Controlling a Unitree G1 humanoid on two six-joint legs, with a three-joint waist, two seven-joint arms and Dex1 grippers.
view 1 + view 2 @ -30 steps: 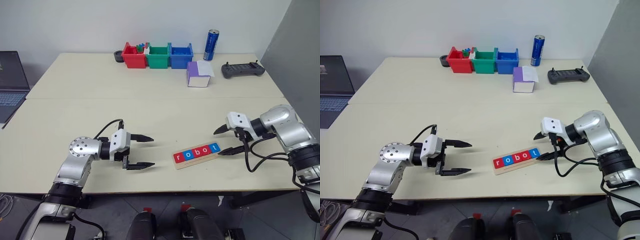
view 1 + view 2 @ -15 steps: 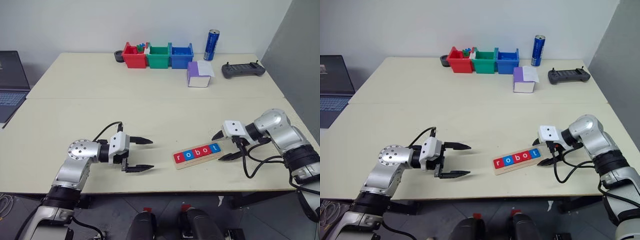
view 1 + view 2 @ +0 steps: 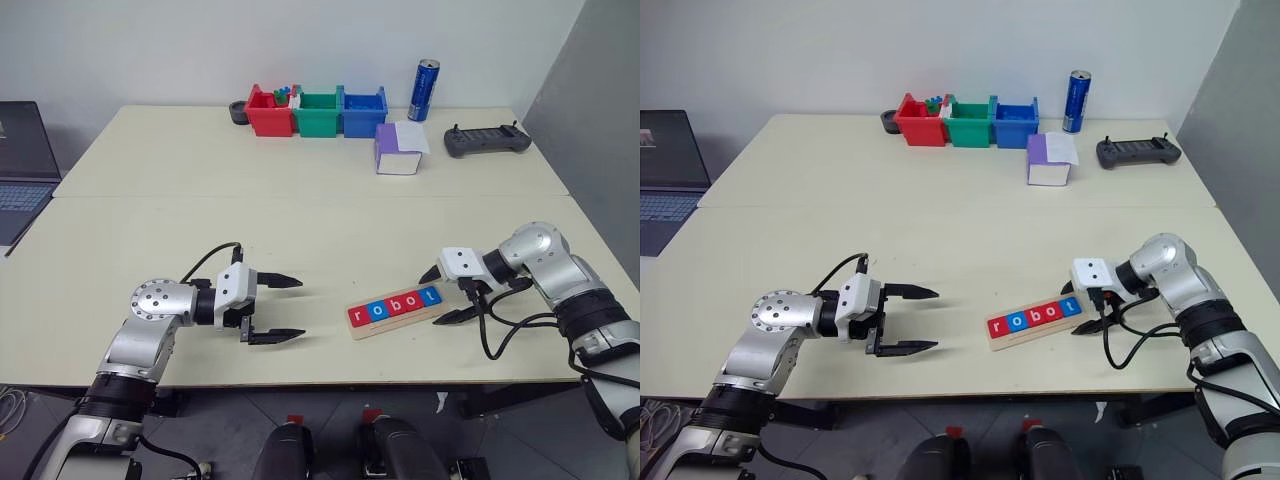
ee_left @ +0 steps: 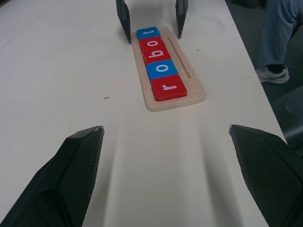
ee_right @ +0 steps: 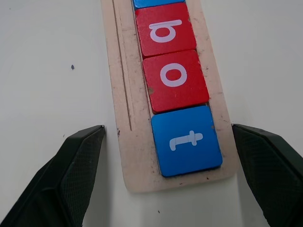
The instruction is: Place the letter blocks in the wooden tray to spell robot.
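The wooden tray [image 3: 402, 321] lies near the table's front edge, right of centre. Five letter blocks sit in it in a row: red r [image 4: 169, 88], blue o [image 4: 162, 69], red b [image 5: 165, 29], red o [image 5: 174, 80] and blue t [image 5: 188, 141], reading "robot". My right gripper [image 3: 433, 298] is open and low over the table, one finger on each side of the tray's t end, touching neither block nor tray as far as I can tell. My left gripper [image 3: 301, 308] is open and empty, left of the tray and pointing at its r end.
Red [image 3: 266, 112], green [image 3: 317, 112] and blue [image 3: 362, 110] bins line the far edge, with a blue can [image 3: 425, 89], a purple-and-white box [image 3: 398, 148] and a black controller [image 3: 485, 140] to their right. A laptop [image 3: 20, 165] sits at far left. A person's leg [image 4: 279, 42] stands beyond the table.
My right gripper has sunk toward the table and edged in, so its open fingers now straddle the tray's t end. The left gripper, tray and blocks have stayed put.
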